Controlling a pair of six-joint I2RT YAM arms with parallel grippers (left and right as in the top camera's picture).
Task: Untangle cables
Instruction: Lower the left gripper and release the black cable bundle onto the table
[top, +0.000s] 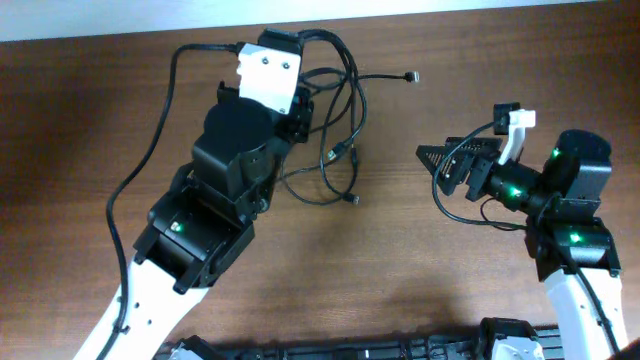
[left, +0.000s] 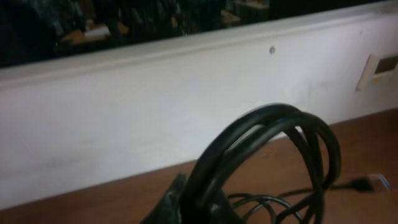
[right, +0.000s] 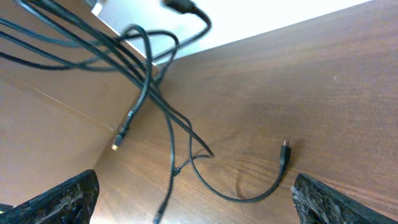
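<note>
Right end effector (top: 430, 168) wide open, facing cables (top: 335, 153).

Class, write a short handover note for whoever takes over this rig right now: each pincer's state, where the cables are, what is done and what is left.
Left pincer: closed on a bunch of the cables, holding their loops up near the far edge of the table.
Right pincer: wide open, empty, facing the tangle but apart from it.
Cables: strands cross and loop together. One plug sticks out towards the right arm; another lies on the table.
Done: bundle grasped and raised.
Left: pull the strands apart; none looks separated yet.
</note>
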